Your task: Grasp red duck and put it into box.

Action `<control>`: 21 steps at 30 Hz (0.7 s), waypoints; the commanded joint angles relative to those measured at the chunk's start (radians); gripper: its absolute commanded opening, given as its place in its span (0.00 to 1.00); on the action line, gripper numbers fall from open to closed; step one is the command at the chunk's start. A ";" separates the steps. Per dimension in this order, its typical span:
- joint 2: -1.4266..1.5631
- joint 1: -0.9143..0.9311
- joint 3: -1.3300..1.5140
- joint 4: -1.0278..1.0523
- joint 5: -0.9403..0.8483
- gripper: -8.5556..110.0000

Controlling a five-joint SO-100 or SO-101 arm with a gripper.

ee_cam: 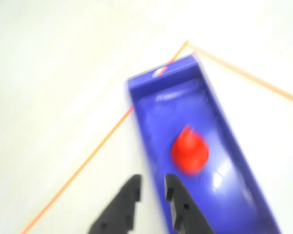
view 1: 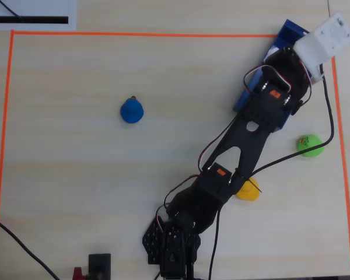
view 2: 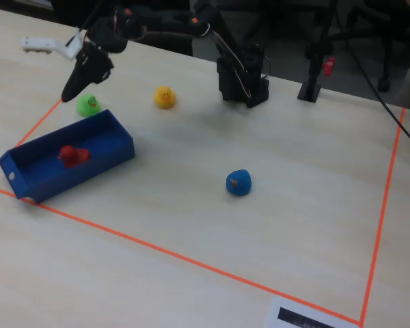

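The red duck lies inside the dark-blue box, loose on its floor; in the fixed view the duck sits near the box's middle, behind the front wall. My gripper hangs above the box's edge, its black fingers a little apart and empty. In the fixed view the gripper is above and behind the box, pointing down. In the overhead view the arm and its white wrist camera cover most of the box and hide the duck.
A green duck sits just behind the box, under the gripper. A yellow duck is near the arm's base. A blue duck sits mid-table. Orange tape borders the work area.
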 commanded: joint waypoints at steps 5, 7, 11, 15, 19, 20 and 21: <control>0.841 -0.287 0.960 0.204 -0.311 0.07; 1.029 -0.333 1.273 0.192 -0.387 0.07; 1.373 -0.380 1.816 0.014 -0.514 0.07; 1.701 -0.480 2.137 0.035 -0.534 0.07; 1.960 -0.586 2.315 0.158 -0.525 0.07; 2.000 -0.601 2.333 0.189 -0.523 0.07; 2.031 -0.615 2.347 0.216 -0.523 0.07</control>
